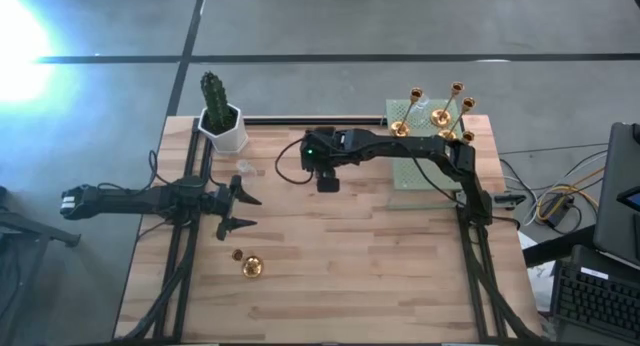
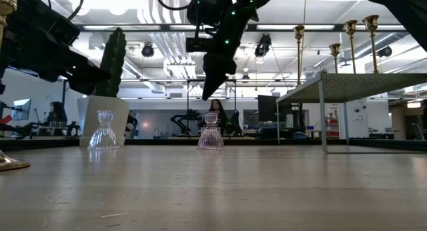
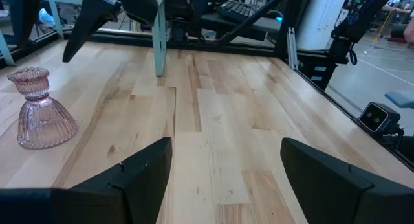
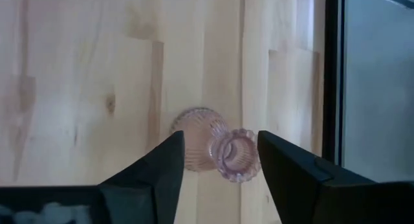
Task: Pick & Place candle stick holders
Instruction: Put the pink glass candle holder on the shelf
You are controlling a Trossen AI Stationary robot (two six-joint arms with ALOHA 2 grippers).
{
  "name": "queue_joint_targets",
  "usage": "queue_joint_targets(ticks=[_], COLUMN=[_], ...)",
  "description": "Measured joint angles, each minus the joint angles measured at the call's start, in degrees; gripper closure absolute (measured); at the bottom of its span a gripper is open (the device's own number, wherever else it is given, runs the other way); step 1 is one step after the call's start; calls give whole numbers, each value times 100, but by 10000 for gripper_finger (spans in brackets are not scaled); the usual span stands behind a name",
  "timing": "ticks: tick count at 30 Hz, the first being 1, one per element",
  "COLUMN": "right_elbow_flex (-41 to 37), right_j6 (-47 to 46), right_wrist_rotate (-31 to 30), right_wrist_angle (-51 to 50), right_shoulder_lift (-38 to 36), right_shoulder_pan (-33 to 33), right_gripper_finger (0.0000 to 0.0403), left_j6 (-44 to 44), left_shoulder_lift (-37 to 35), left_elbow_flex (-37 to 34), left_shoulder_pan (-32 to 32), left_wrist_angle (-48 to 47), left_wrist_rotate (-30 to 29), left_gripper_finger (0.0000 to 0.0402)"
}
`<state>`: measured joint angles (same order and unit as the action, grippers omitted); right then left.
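Observation:
A pinkish glass candle stick holder point(image 4: 217, 151) stands upright on its flared base on the wooden table; it also shows in the low view point(image 2: 211, 132). My right gripper point(image 4: 221, 138) hangs open just above it, one finger on either side, clear of the glass point(image 2: 212, 81). A clear glass holder point(image 2: 103, 130) stands near the cactus pot. A gold holder point(image 1: 250, 268) stands on the table at the near left. Several gold holders point(image 1: 440, 114) stand on a raised green shelf point(image 1: 420, 161) at the far right. My left gripper point(image 1: 245, 212) waits open at the left.
A white pot with a green cactus point(image 1: 222, 124) stands at the far left corner. The raised shelf rests on thin legs point(image 2: 322, 114). Bare wood lies across the middle and near side of the table point(image 1: 370, 276). People and desks show in the room beyond.

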<state>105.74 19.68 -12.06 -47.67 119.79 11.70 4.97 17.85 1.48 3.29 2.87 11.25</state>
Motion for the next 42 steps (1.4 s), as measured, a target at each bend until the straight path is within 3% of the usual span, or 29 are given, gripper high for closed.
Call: queue_joint_targets(ticks=[6, 15, 24, 29, 34, 42], right_elbow_flex=[-44, -40, -40, -39, 79, 169], right_j6=[-15, -95, 8, 27, 63, 46], right_wrist_rotate=[16, 320, -42, -145, -98, -102], right_wrist_angle=[-134, -196, -300, -301, -458, -641], right_shoulder_lift=[0, 296, 568, 523, 518, 511], right_shoulder_pan=[139, 188, 182, 186, 184, 182], right_gripper_finger=[196, 212, 230, 279, 375, 388], left_j6=[-1, 0, -2, 0, -2, -1], left_shoulder_lift=[0, 0, -1, -2, -2, -1], left_elbow_flex=[-1, -1, -1, -2, 0, -1], left_shoulder_pan=[0, 0, 0, 0, 0, 0], left_wrist_angle=[1, 0, -2, -7, -7, -8], left_wrist_rotate=[0, 0, 0, 0, 0, 0], left_gripper_finger=[108, 108, 108, 108, 108, 108])
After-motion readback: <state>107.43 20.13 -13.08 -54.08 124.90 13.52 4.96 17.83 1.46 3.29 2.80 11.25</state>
